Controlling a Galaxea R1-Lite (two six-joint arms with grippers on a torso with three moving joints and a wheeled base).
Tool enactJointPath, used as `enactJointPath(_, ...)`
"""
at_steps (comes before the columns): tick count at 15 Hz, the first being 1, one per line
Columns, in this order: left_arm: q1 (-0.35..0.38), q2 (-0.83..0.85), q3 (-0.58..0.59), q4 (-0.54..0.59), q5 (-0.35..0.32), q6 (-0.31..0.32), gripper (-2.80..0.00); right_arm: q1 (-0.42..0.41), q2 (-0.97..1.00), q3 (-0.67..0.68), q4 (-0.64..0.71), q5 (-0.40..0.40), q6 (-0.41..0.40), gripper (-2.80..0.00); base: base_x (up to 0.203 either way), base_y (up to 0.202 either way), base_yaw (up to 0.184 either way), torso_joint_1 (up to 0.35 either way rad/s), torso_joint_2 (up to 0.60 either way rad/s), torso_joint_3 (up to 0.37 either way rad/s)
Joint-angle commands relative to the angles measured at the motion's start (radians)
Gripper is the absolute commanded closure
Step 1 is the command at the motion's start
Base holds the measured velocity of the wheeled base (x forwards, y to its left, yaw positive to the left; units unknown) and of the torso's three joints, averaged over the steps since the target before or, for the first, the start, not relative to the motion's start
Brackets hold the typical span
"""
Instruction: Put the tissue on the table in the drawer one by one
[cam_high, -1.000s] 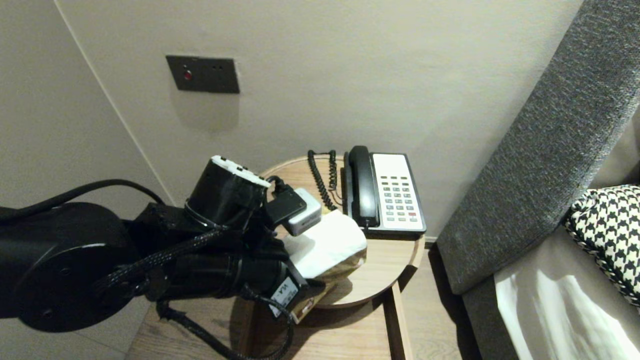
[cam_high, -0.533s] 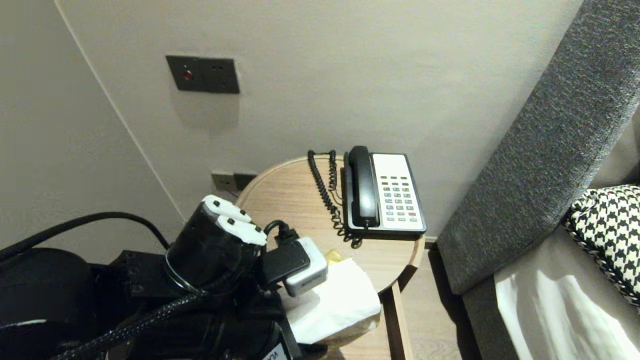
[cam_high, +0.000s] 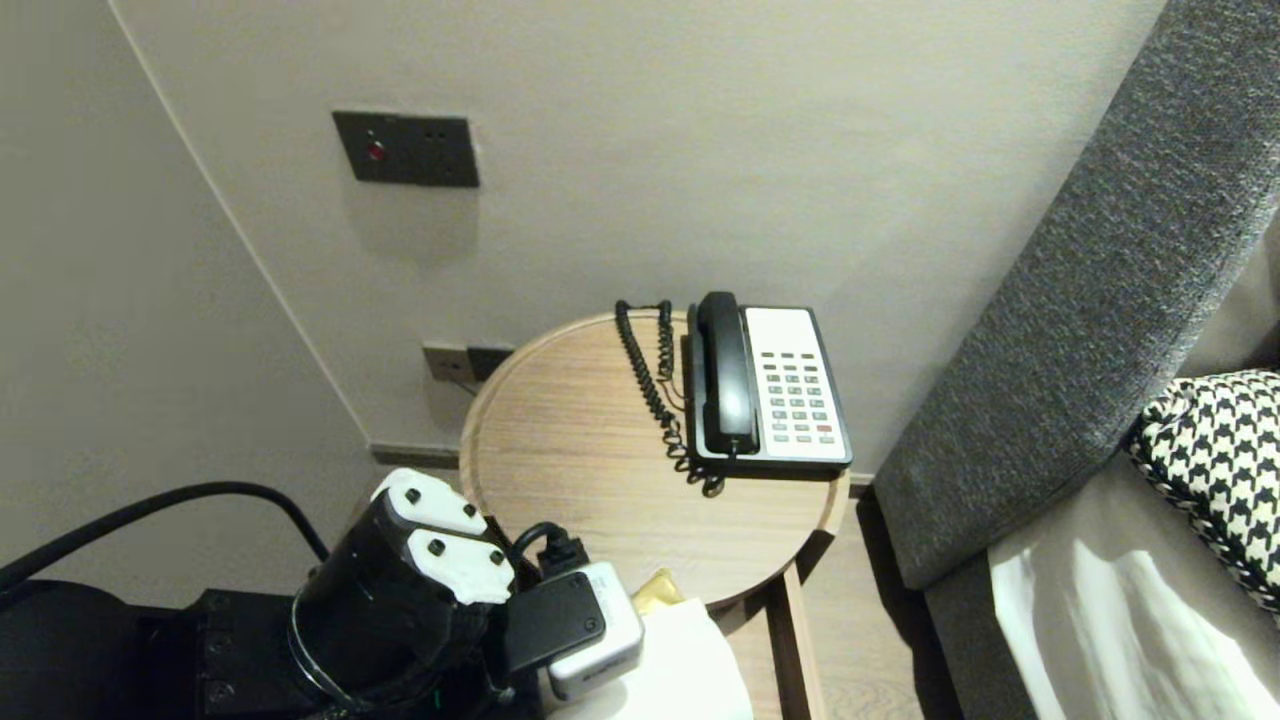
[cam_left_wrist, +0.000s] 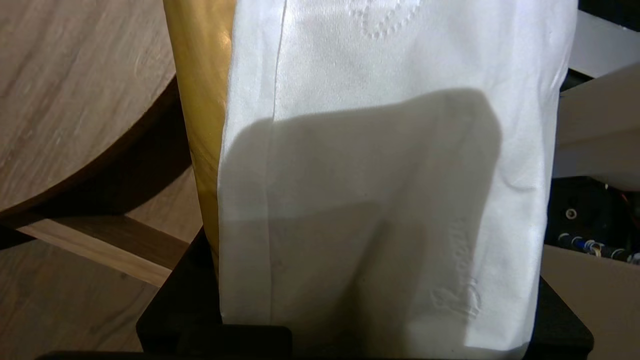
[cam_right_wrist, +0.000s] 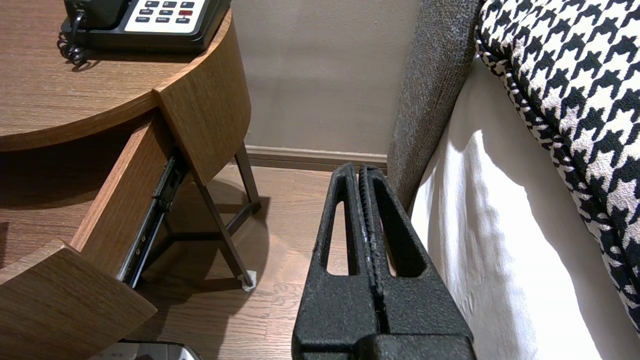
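Observation:
My left gripper (cam_left_wrist: 365, 315) is shut on a tissue pack (cam_left_wrist: 380, 175), a gold wrapper with white tissue folded over its top. Black fingers (cam_left_wrist: 172, 300) show on either side of the pack's near end. In the head view the left wrist (cam_high: 400, 600) sits low at the near edge, and the tissue pack (cam_high: 690, 660) hangs just off the front rim of the round wooden table (cam_high: 570, 450), over the pulled-out drawer (cam_right_wrist: 125, 200). My right gripper (cam_right_wrist: 359, 172) is shut on nothing, parked above the floor beside the bed.
A black and white telephone (cam_high: 770, 385) with a coiled cord lies at the back right of the table. A dark switch panel (cam_high: 405, 148) and a socket (cam_high: 465, 362) are on the wall. A grey headboard (cam_high: 1080, 300), a houndstooth cushion (cam_high: 1215, 460) and a white sheet (cam_high: 1100, 620) fill the right.
My left arm has drawn back off the table toward the near edge, taking the tissue pack with it. The table top it covered now shows. The right arm has not moved.

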Motion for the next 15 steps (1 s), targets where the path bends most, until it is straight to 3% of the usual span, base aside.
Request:
enactJointPath(1, -0.008, 0.001, 0.026, 0.0, 0.002, 0.003, 0.0, 0.0, 0.0, 0.012, 0.0, 0.0, 0.0, 0.0, 0.0, 0.0, 0.0, 0.0, 0.0, 0.0)
enactJointPath(8, -0.007, 0.09, 0.051, -0.144, 0.009, 0.055, 0.0, 0.0, 0.0, 0.012, 0.0, 0.0, 0.0, 0.0, 0.0, 0.0, 0.0, 0.0, 0.0, 0.0)
enactJointPath(15, -0.019, 0.147, 0.091, -0.173, 0.007, 0.135, 0.0, 0.0, 0.0, 0.012, 0.0, 0.0, 0.0, 0.0, 0.0, 0.0, 0.0, 0.0, 0.0, 0.0)
